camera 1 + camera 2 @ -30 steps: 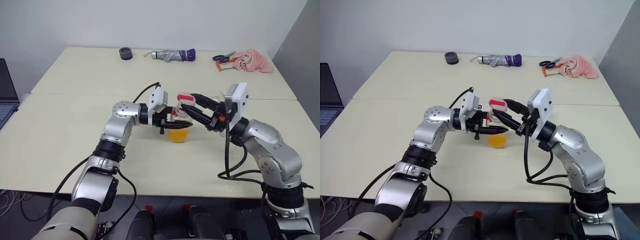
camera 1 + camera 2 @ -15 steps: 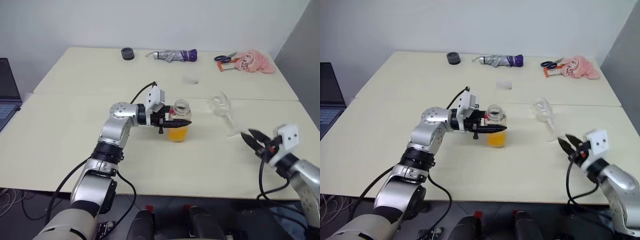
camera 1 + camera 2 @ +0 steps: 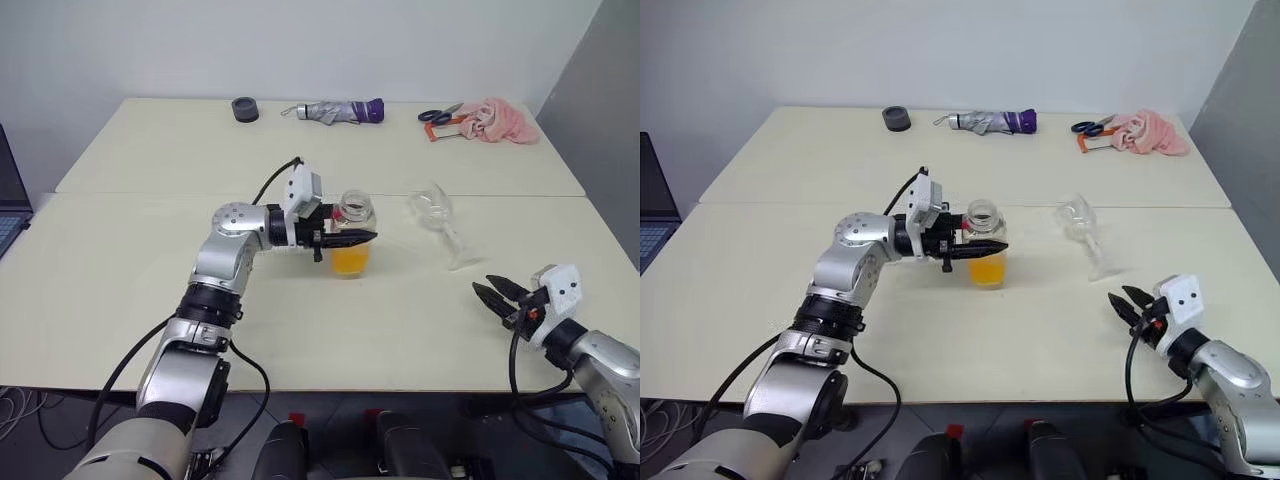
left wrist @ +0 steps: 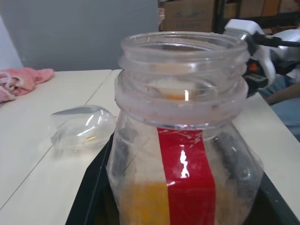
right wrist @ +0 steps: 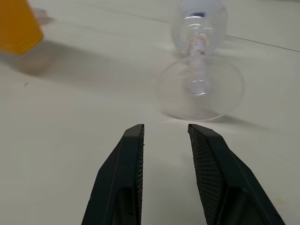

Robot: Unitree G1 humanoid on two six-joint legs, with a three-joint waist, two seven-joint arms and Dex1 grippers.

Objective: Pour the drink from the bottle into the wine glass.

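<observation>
The bottle (image 3: 350,232) is held upright above the table's middle, its mouth open and uncapped, a red label stripe (image 4: 185,173) down its side. The orange drink (image 3: 348,261) fills its lower part. My left gripper (image 3: 368,238) reaches in level from the left and is shut on the bottle's body. The wine glass (image 3: 432,208) lies tipped on its side to the bottle's right, foot (image 5: 199,84) toward my right gripper. My right gripper (image 3: 492,293) hovers low near the table's front right edge, open, with nothing between its fingers (image 5: 129,159).
Along the far edge lie a black roll (image 3: 244,108), a grey-purple folded umbrella (image 3: 330,110), scissors (image 3: 438,116) and a pink cloth (image 3: 497,118). A laptop (image 3: 8,195) sits at the far left. A seam (image 3: 150,193) crosses the table behind the bottle.
My right gripper left the bottle's neck, where it was at the red cap, and swung right and down to the front edge. The bottle's mouth is now bare. The left arm held still.
</observation>
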